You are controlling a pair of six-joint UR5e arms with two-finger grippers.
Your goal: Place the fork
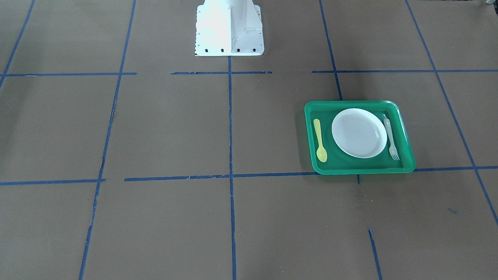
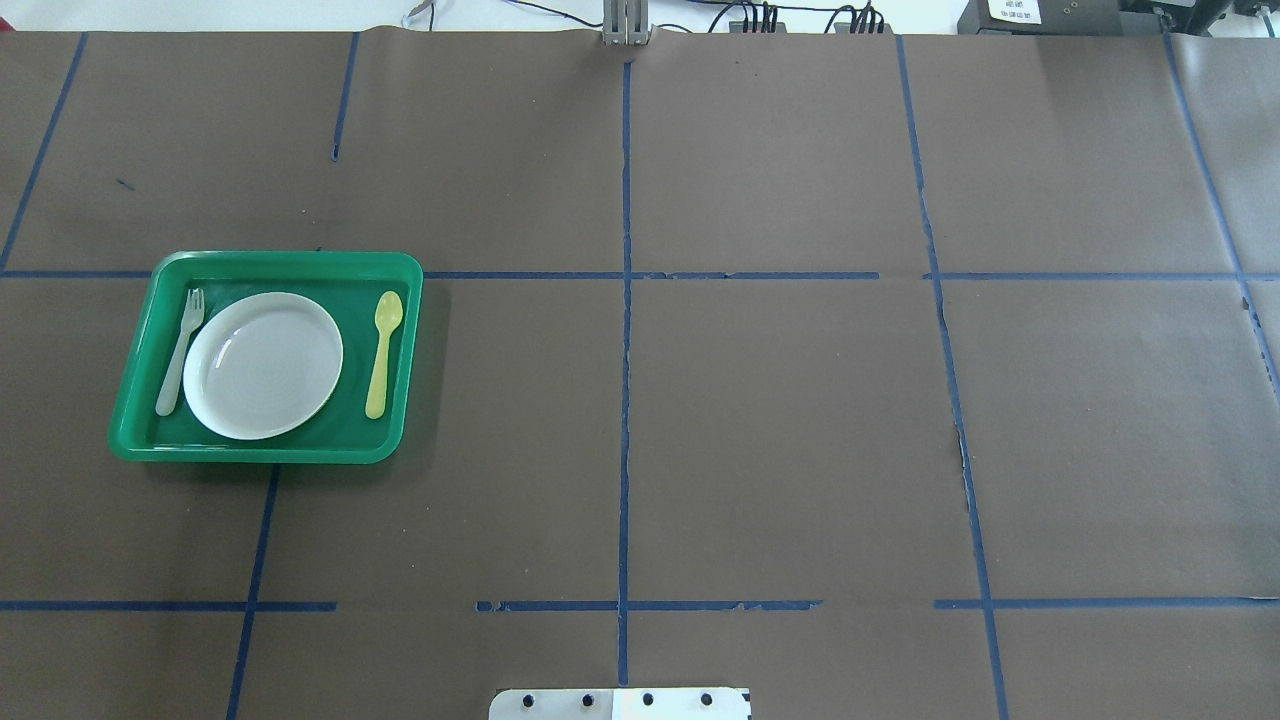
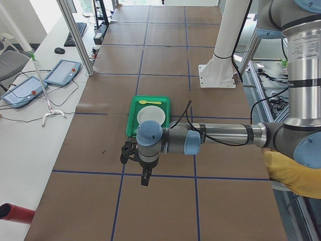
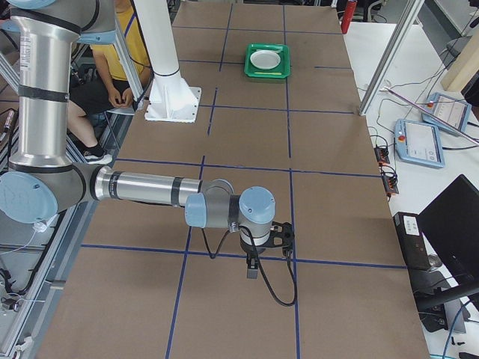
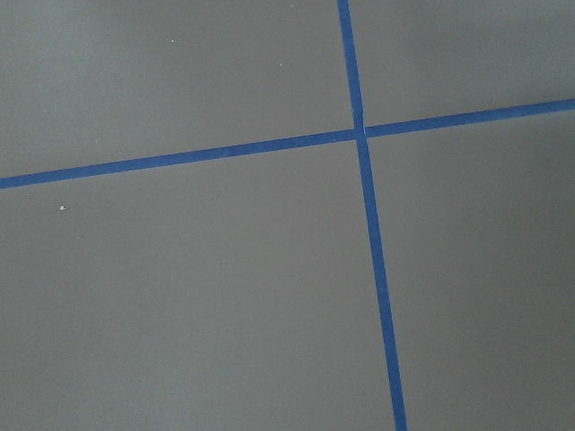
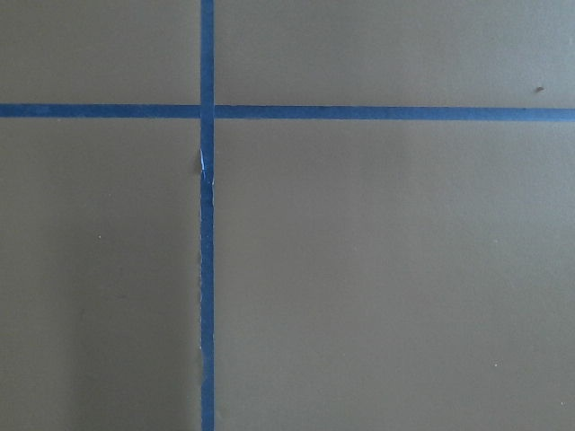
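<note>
The pale whitish fork [image 2: 180,352] lies flat in the green tray [image 2: 265,455], along the left of the white plate [image 2: 263,365]. It also shows in the front-facing view [image 1: 390,138], right of the plate, tines toward the camera. The yellow spoon [image 2: 382,352] lies on the plate's other side. My left gripper [image 3: 145,178] shows only in the exterior left view, hanging over bare table short of the tray. My right gripper [image 4: 252,268] shows only in the exterior right view, far from the tray [image 4: 267,60]. I cannot tell whether either is open or shut.
Brown paper with blue tape lines [image 2: 625,400] covers the table. The white robot base [image 1: 229,29] stands at the middle of the robot's side. Both wrist views show only paper and tape crossings. Tablets [image 3: 62,72] and cables lie on the side bench.
</note>
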